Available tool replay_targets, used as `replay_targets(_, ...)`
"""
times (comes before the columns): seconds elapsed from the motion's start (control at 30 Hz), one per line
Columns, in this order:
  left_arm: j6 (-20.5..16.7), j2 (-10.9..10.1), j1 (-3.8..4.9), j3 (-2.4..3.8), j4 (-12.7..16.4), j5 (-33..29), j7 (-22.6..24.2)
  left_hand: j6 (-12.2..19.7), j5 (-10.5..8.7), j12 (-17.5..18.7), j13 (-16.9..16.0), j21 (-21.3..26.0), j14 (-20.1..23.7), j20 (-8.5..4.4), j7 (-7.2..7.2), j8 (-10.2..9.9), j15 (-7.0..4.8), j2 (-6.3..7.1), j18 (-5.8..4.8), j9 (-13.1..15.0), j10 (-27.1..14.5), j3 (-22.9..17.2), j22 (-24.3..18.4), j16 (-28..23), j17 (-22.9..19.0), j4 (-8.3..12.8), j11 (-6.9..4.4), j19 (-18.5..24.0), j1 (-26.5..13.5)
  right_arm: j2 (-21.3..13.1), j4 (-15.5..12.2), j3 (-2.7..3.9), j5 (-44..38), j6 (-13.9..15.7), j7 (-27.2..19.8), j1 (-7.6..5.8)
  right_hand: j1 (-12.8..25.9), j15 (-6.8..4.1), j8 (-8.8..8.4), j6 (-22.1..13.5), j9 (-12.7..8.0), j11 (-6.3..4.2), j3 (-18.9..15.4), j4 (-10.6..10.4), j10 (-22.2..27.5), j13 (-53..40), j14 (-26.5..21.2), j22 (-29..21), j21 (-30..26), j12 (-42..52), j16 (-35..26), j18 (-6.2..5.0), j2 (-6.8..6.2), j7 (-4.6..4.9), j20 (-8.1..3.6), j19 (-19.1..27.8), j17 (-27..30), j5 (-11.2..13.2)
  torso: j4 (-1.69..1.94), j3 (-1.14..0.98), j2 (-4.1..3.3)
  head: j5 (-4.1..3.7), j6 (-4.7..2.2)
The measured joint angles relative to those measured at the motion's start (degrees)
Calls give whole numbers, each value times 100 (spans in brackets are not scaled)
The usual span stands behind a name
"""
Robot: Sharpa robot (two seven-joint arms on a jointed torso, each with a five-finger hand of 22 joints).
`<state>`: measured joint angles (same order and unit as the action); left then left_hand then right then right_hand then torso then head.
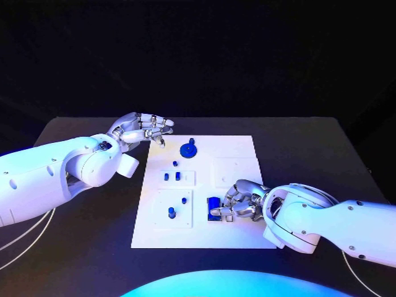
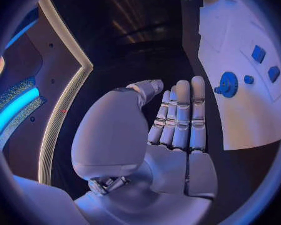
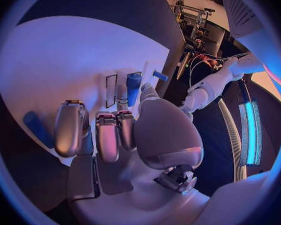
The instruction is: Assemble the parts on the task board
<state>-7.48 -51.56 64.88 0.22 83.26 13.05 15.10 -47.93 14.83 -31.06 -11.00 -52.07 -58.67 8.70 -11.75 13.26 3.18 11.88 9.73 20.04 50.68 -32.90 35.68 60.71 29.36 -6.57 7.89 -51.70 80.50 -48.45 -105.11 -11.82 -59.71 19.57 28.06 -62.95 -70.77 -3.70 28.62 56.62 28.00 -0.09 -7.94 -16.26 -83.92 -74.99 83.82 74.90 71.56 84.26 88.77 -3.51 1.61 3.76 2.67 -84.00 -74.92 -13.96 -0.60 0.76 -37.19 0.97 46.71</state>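
Then my right hand (image 1: 236, 201) pinched a blue part (image 1: 215, 206) at the task board's (image 1: 238, 150) near edge; my left hand (image 1: 145, 130) hovered empty, fingers half-curled, beside the far corner.

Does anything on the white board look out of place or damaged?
Nothing stands out. The task board lies flat on the table, the blue parts sit on it, including the round blue part near the left hand, and nothing looks broken.
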Motion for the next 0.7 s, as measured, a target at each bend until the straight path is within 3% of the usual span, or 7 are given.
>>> replay_targets(0.43,0,-7,0,0,0,0,-1,0,0,0,3,0,0,0,0,0,0,0,1,0,0,0,0,0,5,0,0,0,0,-293,-183,0,-7,143,-124,-9,-139,-21,-26,-51,-19,-22,-4,-4,-22,-2,21,2,-18,0,0,0,-73,9,0,0,1,0,-3,-2,3,6,-3)
replay_targets(0.7,-3,-20,0,0,11,0,0,21,0,0,3,0,0,0,-20,0,0,-27,0,0,0,17,-15,0,4,-17,0,0,-27,-862,-416,13,48,462,-464,-282,-346,46,-357,-425,-140,88,-92,-24,-7,-10,24,4,-294,-30,-23,0,-86,196,0,0,1,0,-13,1,8,-50,-30)
